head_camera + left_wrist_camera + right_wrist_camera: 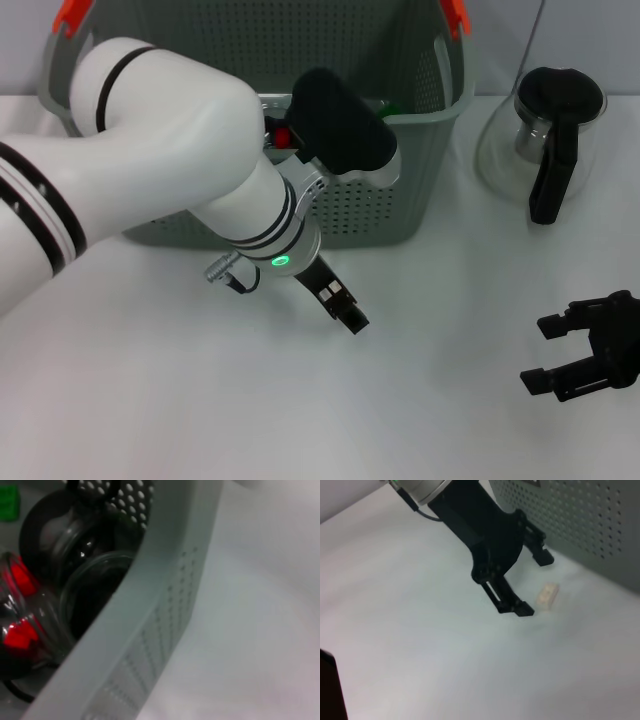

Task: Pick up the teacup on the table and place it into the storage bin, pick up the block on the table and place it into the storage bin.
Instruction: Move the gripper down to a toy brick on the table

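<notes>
The grey-green perforated storage bin stands at the back of the white table. My left gripper is low over the table just in front of it. In the right wrist view the left gripper is open, and a small beige block lies on the table at its fingertips, close to the bin's wall. In the head view the block is hidden. The left wrist view looks over the bin's rim at a clear glass teacup inside. My right gripper is open and empty at the front right.
A glass carafe with a black lid and handle stands at the back right. Inside the bin lie glassware with red parts and a green piece. Bare table lies between the two grippers.
</notes>
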{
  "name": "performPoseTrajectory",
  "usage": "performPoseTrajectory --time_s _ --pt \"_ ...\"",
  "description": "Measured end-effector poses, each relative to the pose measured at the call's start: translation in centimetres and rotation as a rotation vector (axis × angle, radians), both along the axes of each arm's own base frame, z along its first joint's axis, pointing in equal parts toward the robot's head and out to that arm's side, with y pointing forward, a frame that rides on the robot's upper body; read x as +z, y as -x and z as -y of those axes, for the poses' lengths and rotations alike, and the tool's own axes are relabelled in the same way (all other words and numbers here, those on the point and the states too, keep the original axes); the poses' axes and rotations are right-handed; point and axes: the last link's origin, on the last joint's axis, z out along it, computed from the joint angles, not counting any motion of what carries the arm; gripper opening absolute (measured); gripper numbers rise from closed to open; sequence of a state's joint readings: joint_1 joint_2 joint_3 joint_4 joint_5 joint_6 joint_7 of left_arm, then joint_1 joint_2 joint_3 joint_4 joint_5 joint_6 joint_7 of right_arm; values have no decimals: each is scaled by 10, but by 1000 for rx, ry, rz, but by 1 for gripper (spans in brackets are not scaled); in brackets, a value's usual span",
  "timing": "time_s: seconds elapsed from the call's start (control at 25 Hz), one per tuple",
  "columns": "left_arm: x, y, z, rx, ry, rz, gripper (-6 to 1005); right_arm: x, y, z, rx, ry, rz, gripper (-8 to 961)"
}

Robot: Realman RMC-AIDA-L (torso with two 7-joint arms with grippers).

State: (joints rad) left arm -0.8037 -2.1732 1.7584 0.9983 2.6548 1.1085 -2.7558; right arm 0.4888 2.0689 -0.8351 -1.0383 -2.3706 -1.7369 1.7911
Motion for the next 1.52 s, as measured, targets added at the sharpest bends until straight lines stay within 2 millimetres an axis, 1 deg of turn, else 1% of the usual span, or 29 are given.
performPoseTrajectory --time_s 0.24,0.56,0.76,1.2,1.52 --pt "-4 5 -5 13 -21 12 946 -2 2 -1 7 5 3 929" --pt "-7 11 -4 25 -19 5 947 -3 2 -3 12 2 2 929" --pt "-10 9 -2 25 -5 18 946 -3 2 -4 13 0 5 929" --pt "-12 12 -2 27 -5 18 790 -4 2 -6 13 -2 6 928" --pt "-13 11 -1 27 -3 23 770 -4 2 -6 12 -2 6 928"
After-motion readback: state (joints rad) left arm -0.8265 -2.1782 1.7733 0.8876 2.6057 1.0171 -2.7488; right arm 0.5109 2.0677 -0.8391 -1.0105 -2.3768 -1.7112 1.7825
